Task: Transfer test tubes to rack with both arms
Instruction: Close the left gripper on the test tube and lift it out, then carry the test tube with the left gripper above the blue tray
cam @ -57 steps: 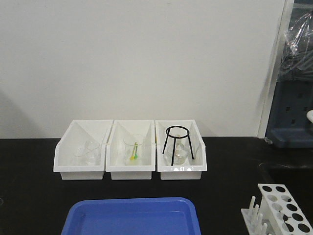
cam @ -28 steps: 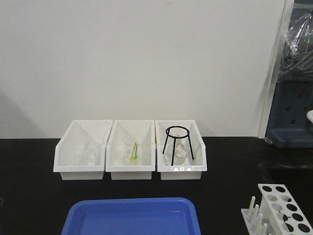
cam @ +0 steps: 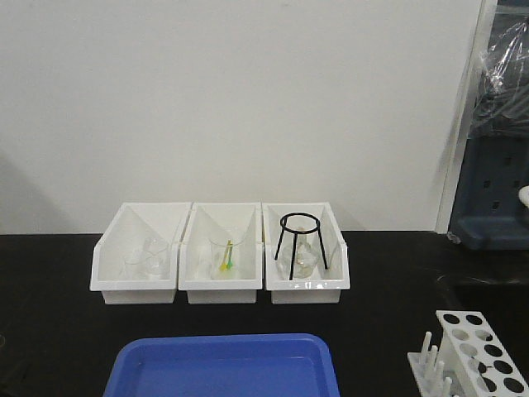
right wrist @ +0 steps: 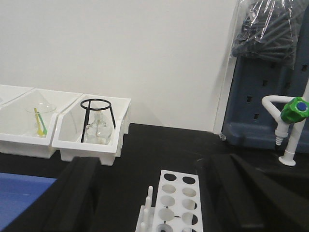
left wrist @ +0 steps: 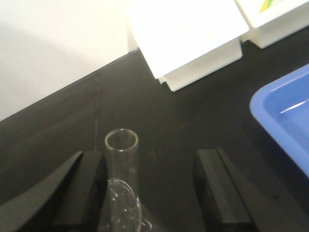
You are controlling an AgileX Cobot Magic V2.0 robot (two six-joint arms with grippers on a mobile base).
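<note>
Clearance: we see bare black bench (left wrist: 159,121) ahead of the left gripper (left wrist: 149,157). Its jaws are spread wide, with one test tube (left wrist: 121,154) between them, close beside one finger and apart from the other. Our right gripper (right wrist: 157,162) hangs released, facing the rack (right wrist: 177,200). A blue tray (left wrist: 289,116) and white bins (cam: 219,252) border the working space.

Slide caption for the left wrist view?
Left gripper open over black bench, test tube between its jaws, near one side; white bin and blue tray beyond.
</note>
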